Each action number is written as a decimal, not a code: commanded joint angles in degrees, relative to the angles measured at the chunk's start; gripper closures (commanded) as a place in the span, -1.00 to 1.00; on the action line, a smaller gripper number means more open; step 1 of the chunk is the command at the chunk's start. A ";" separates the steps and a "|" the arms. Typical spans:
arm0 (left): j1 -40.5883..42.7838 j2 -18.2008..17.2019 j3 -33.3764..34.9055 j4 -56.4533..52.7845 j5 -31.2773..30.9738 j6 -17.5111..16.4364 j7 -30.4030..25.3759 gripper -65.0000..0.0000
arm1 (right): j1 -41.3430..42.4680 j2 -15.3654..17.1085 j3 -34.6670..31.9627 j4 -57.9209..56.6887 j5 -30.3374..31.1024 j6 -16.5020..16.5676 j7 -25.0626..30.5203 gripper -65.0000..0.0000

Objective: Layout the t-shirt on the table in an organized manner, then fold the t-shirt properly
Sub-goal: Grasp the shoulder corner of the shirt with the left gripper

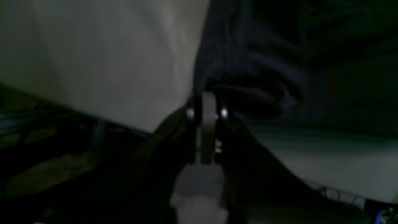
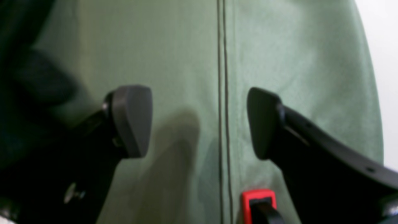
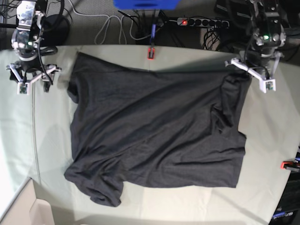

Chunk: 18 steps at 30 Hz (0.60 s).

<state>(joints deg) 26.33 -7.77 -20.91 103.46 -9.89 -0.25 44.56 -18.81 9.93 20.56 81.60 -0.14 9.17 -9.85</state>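
One claw, your left, pinches the shirt at the tabletop's far edge; right claw gapes. A hard tug may slip the thin pinch.

Black arms, grey finger pads, white brackets, possibly green LEDs.

Left wrist view dark and blurred, t-shirt cut off at top and right edges
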 commanded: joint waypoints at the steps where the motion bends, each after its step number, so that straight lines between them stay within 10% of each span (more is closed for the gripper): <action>1: 0.09 -0.63 -0.32 0.67 0.18 -0.06 -0.82 0.99 | 0.48 0.66 0.32 0.90 0.19 -0.16 1.63 -0.50; 11: 0.53 -0.71 -0.24 -1.88 0.18 -0.06 -0.56 0.87 | 0.13 0.66 -0.91 1.25 0.19 -0.16 1.63 -0.50; 18: 0.62 -0.80 -0.59 -2.84 0.53 -0.06 -0.47 -0.32 | -0.05 0.66 -0.56 1.34 0.19 -0.16 1.63 -0.50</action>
<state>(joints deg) 26.81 -7.94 -21.19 99.77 -9.41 -0.38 44.77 -18.92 9.82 19.49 81.76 -0.14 9.15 -9.80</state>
